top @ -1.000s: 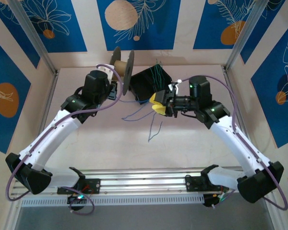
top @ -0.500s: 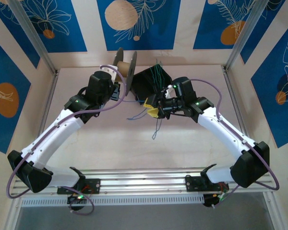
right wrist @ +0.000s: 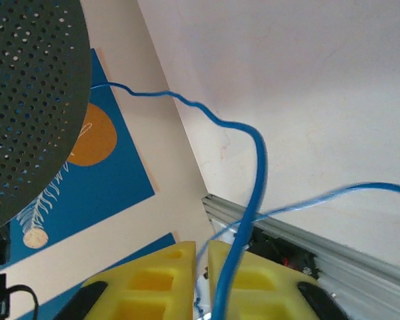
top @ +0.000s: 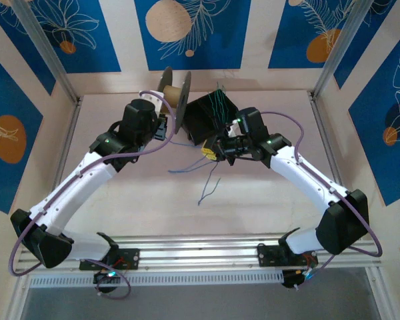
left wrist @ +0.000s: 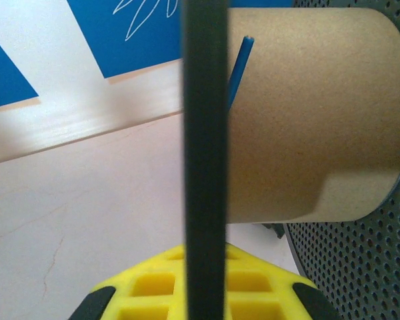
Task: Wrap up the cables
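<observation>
Blue cable (top: 209, 185) lay on the pale table (top: 147, 193) near its middle. One stretch reached toward 10 o'clock to the spool (top: 175, 97), and loose ends trailed toward 7 o'clock from the right gripper (top: 210, 151). In the right wrist view the cable (right wrist: 257, 167) snaked down from 10 o'clock past a dark perforated flange (right wrist: 27, 100). It ended at the right gripper (right wrist: 201, 267), whose yellow fingers (right wrist: 253, 293) stood pressed almost together with the blue strand pinched at the slit between them. Green cables (top: 220, 100) stuck up from the black box (top: 200, 120) at 12 o'clock on the table, just to the 3 o'clock side of the spool. The left gripper (top: 163, 128) sat just below the spool, at its 7 o'clock. In the left wrist view the left gripper (left wrist: 203, 287) was clamped tight on the edge of one flange (left wrist: 203, 133), which ran straight up between its yellow fingers (left wrist: 153, 287). The cardboard core (left wrist: 313, 113) lay at 3 o'clock of that edge, with a short blue cable end (left wrist: 239, 67) poking up beside it. The second perforated flange (left wrist: 360, 267) was at 4 o'clock.
</observation>
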{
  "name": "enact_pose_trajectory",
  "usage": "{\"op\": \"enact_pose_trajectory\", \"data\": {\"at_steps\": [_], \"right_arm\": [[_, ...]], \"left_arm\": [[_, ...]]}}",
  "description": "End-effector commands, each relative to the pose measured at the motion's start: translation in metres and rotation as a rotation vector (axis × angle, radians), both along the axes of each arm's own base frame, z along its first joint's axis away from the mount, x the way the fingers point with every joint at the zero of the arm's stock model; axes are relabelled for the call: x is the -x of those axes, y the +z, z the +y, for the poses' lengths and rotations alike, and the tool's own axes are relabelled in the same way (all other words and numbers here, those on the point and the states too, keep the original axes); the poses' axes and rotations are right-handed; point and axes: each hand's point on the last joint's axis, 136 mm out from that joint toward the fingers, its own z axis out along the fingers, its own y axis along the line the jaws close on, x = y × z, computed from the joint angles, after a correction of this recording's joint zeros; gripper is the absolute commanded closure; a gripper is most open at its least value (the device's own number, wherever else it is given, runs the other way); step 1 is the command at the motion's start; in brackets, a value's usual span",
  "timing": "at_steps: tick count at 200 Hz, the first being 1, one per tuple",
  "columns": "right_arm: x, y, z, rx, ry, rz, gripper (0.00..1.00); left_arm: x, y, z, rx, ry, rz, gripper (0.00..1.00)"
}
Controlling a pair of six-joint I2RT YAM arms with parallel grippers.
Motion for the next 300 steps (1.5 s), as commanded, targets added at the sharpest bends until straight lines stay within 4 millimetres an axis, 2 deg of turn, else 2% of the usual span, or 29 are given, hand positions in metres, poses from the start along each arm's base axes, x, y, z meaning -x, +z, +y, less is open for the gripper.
{"op": "enact_pose_trajectory", "data": {"at_steps": [1,15,32,57,83,117,141,178,227,250,278,300], "right_arm": [[-0.005,0.004,-0.012,0.024,-0.029,-0.018,1.0],[-0.008,0.003,-0.028,0.07,-0.061,-0.037,1.0],[-0.017,0.004,-0.057,0.155,-0.117,-0.101,1.0],[-0.042,0.008,-0.096,0.185,-0.152,-0.216,1.0],[-0.067,0.011,-0.114,0.147,-0.134,-0.299,1.0],[-0.092,0.022,-0.116,0.111,-0.087,-0.346,1.0],[-0.099,0.045,-0.112,0.065,-0.055,-0.424,1.0],[-0.098,0.078,-0.11,0.05,-0.009,-0.531,1.0],[-0.089,0.104,-0.103,0.016,0.057,-0.599,1.0],[-0.084,0.089,-0.103,0.026,0.068,-0.543,1.0],[-0.074,0.057,-0.11,0.044,0.05,-0.445,1.0],[-0.065,0.027,-0.117,0.104,0.045,-0.38,1.0]], "left_arm": [[0.006,0.035,-0.006,0.11,-0.017,-0.085,1.0],[0.008,0.032,-0.004,0.095,-0.018,-0.059,1.0],[0.014,0.028,-0.006,0.077,-0.047,-0.004,1.0],[0.03,0.024,-0.015,0.093,-0.145,0.077,1.0],[0.047,0.023,-0.028,0.142,-0.261,0.142,1.0],[0.059,0.01,-0.034,0.135,-0.321,0.207,1.0],[0.061,-0.005,-0.034,0.1,-0.329,0.252,1.0],[0.062,-0.021,-0.034,0.077,-0.336,0.283,1.0],[0.061,-0.039,-0.04,0.067,-0.348,0.338,1.0],[0.056,-0.034,-0.035,0.134,-0.32,0.318,1.0],[0.038,-0.02,-0.004,0.25,-0.159,0.278,1.0],[0.027,-0.023,0.02,0.232,-0.03,0.285,1.0]]}}
